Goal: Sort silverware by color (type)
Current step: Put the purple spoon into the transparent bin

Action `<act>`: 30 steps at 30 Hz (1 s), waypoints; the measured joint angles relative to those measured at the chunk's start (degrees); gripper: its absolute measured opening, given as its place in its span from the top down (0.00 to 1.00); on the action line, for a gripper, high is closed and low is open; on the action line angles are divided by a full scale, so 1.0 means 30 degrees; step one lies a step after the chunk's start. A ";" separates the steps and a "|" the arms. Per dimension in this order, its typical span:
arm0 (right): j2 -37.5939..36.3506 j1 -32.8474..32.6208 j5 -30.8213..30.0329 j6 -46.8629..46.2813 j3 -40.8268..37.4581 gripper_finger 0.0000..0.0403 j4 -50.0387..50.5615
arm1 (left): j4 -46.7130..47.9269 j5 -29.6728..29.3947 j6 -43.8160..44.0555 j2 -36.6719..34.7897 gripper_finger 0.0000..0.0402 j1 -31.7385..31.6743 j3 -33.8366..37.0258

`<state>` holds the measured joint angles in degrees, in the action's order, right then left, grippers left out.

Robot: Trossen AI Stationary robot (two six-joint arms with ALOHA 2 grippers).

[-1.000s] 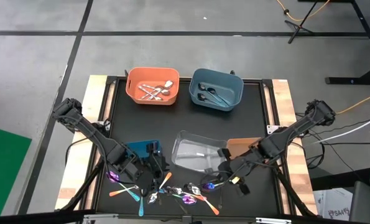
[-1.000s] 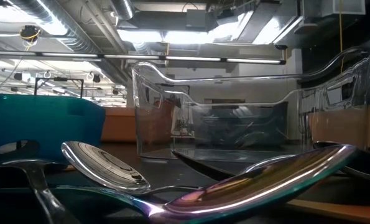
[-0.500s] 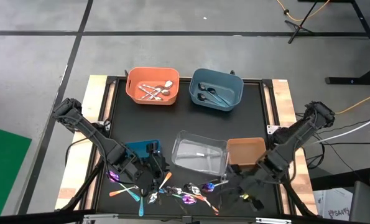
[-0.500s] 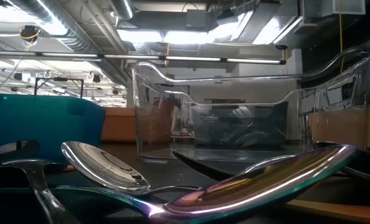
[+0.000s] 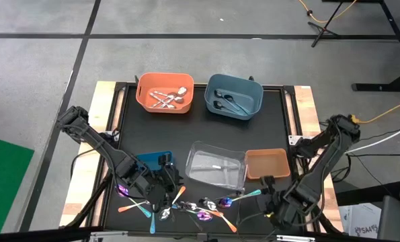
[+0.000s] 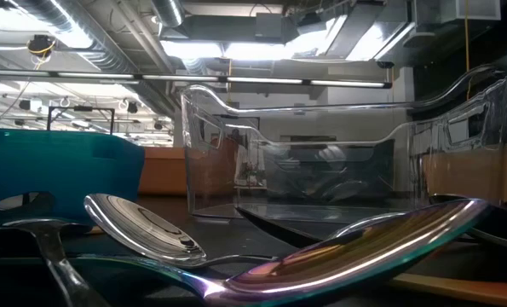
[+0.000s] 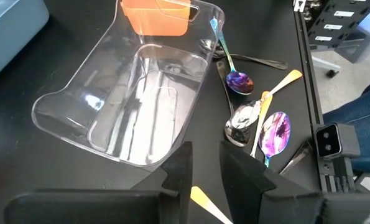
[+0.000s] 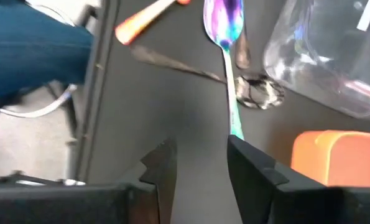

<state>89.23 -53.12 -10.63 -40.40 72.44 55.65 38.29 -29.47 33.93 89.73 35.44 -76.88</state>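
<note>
we see silver pieces in the far orange bin, dark ones in the blue bin. loose silverware lies on the near surface. both the left pincer and right pincer hang slightly parted, empty.

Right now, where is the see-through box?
In the high view the clear bin sits near the table's front middle, between the small blue bin and the brown bin, just behind the loose spoons.

2 dark jointed arms (matte black), each with angular fingers.
</note>
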 joint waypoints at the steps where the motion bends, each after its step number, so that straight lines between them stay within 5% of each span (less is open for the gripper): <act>1: 0.0169 -0.0101 -0.0312 -0.0001 -0.0005 0.68 0.0033 | 0.0003 0.0000 0.0000 0.0000 0.81 0.0000 0.0000; 18: 0.0313 0.2109 0.0926 0.0113 -0.7830 0.68 -0.9963 | 0.0003 -0.0029 -0.0029 0.0000 0.81 0.0000 0.0000; 30: 0.0313 0.3336 0.1511 0.1114 -0.8830 0.68 -1.1099 | 0.0000 -0.0029 -0.0029 0.0000 0.81 0.0000 -0.0004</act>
<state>90.17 -43.11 -6.10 -37.06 45.95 22.35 38.29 -29.56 33.85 89.73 35.44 -76.89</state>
